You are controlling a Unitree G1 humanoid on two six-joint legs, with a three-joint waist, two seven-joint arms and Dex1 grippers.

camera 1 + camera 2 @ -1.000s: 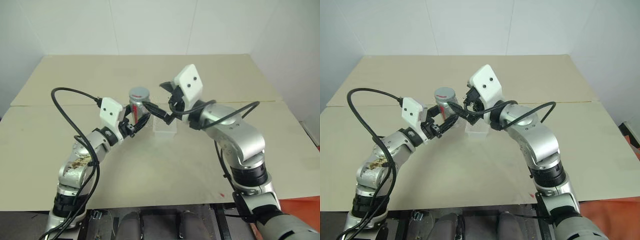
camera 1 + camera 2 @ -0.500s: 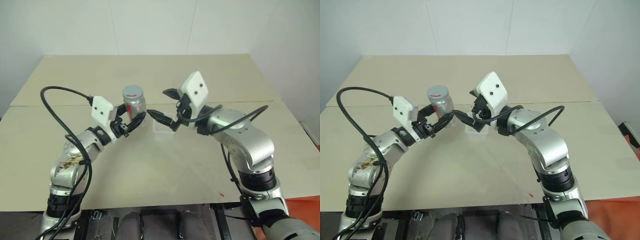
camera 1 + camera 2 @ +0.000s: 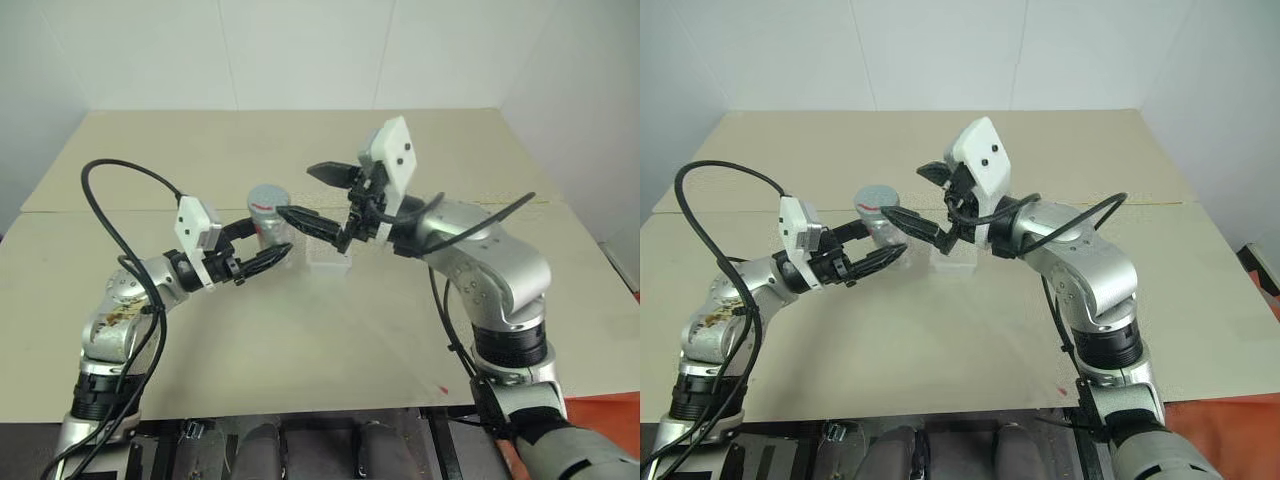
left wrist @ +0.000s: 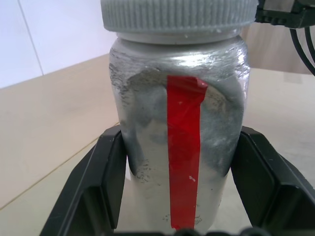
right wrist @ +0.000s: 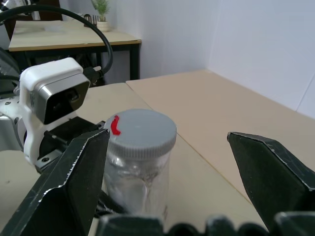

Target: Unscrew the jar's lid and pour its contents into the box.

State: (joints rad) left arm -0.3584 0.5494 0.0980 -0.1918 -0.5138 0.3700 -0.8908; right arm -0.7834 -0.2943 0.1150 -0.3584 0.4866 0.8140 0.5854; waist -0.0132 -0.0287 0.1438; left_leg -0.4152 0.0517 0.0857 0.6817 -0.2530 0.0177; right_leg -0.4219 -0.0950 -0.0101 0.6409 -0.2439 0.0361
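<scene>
From the head view, my left gripper point(image 3: 272, 258) is clamping the jar point(image 3: 270, 222) above the desk point(image 3: 330, 330), left of the box point(image 3: 328, 259).

In the right wrist view, my right gripper point(image 5: 167, 162) is gaping wide near the lid point(image 5: 141, 132); misalignment could be risking a slip.

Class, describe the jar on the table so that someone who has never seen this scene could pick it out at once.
On the beige table, look just left of the small whitish box near the middle. The jar stands upright there, clamped in the left gripper. Unlike the box, it is a clear cylinder with a grey screw lid and a red stripe.
</scene>
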